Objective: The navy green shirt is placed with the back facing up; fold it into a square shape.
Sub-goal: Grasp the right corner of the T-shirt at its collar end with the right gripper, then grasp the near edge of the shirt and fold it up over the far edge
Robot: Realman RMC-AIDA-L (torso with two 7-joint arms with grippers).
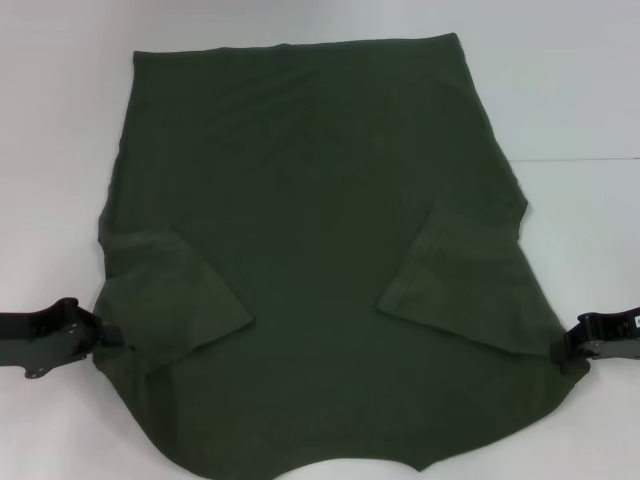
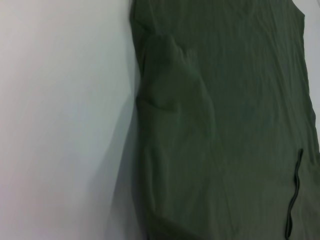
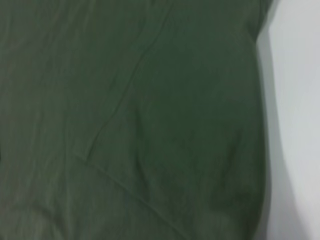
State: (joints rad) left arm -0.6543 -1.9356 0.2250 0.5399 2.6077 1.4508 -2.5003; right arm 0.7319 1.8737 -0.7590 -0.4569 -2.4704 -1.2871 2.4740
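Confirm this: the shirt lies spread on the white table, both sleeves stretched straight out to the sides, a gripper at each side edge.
Not quite. In the head view both sleeves of the navy green shirt are folded inward over its body, not stretched out. The rest holds: it lies on the white table, with the left gripper and right gripper at its side edges.

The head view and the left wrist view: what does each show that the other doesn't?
Only the head view shows the whole shirt with both sleeves folded in, and both grippers at its side edges: left gripper, right gripper.

Only the left wrist view shows close up the creases of one folded-in sleeve; no gripper appears there.

Both show the plain green cloth lying on the white table, no lettering visible.
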